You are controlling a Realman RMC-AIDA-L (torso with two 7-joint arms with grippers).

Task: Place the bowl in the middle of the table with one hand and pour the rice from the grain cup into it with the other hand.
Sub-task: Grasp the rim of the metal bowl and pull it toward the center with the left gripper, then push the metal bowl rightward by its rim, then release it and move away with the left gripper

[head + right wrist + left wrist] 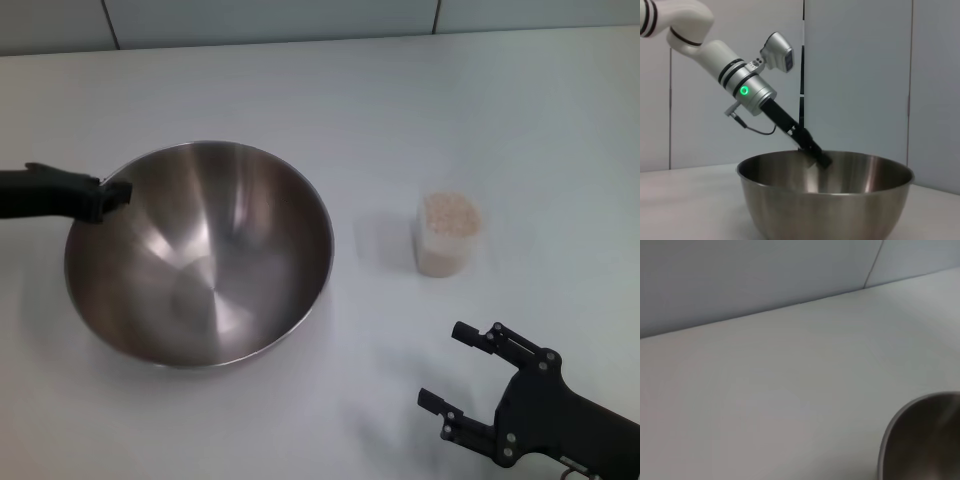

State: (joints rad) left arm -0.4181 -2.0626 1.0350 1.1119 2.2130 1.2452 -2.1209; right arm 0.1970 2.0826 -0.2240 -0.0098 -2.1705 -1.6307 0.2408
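Gripping the bowl [200, 255] at its left rim, the left gripper [112, 193] reaches in from the robot's left, its fingers pinched over the steel edge; the right wrist view shows 1 finger dipping inside the wall [817, 152]. The bowl sits left of the table's [450, 110] centre, so the coming move looks like a slide toward the robot's right, along the line from the left gripper through the bowl to the cup [448, 235].

That cup stands upright on the table, well apart from the bowl's right rim and clearly on the right arm's side. The right gripper [462, 368] hovers near the front edge, nearer the robot than the cup and slightly to its right, with its 2 fingers spread wide and holding nothing. The cup lies just to the side of those open fingers, so the right arm is by far the nearer one for the pour.

The bowl is big, deep and mirror-bright, empty inside, and resting level. The cup is small, clear plastic and filled to the rim with pale cream rice [450, 212]. I judge the bowl placement to be the step in hand, and the pour not yet begun.
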